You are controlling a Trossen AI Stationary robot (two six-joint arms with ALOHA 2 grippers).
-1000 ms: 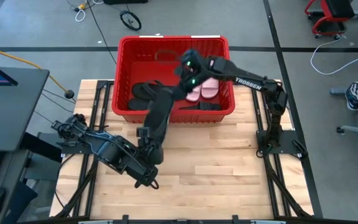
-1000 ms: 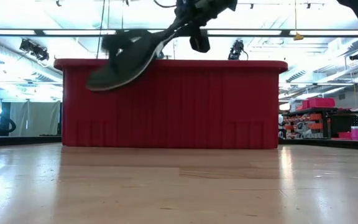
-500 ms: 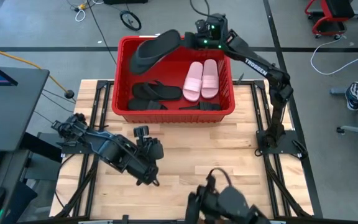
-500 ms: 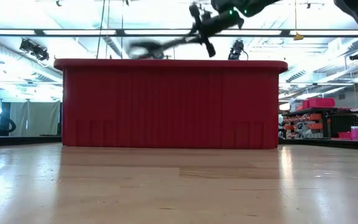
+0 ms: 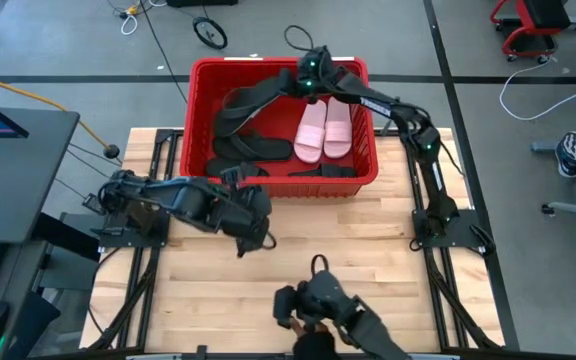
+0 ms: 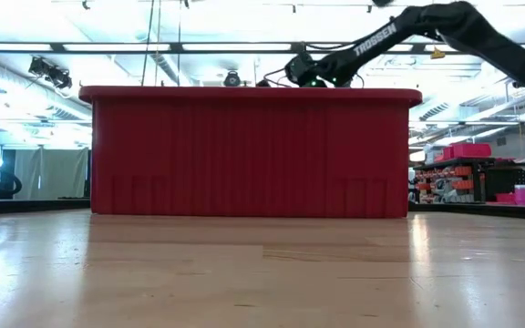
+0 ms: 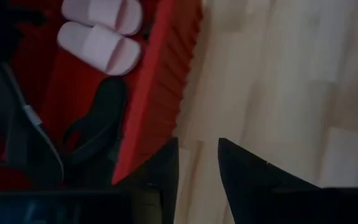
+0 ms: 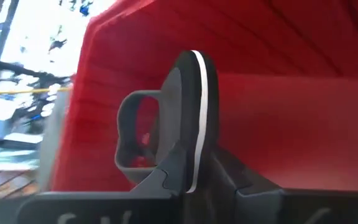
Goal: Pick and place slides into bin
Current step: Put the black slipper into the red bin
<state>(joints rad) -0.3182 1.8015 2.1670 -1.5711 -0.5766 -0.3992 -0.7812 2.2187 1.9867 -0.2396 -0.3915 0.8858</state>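
Slide: black single-strap foam sandal [image 5: 243,102] pinched by right gripper [image 5: 303,82], tilted inside large red slotted plastic bin [image 5: 198,120]
Left gripper [image 7: 196,163]: spread, empty, at bin's front wall
Tip: lower before letting go

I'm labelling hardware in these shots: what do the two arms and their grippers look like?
Both arms are dark, slim and jointed. The right arm carries white TROSSEN lettering, and green lights glow near its gripper. The left arm shows no marking here; its gripper has two dark, tapering fingers.
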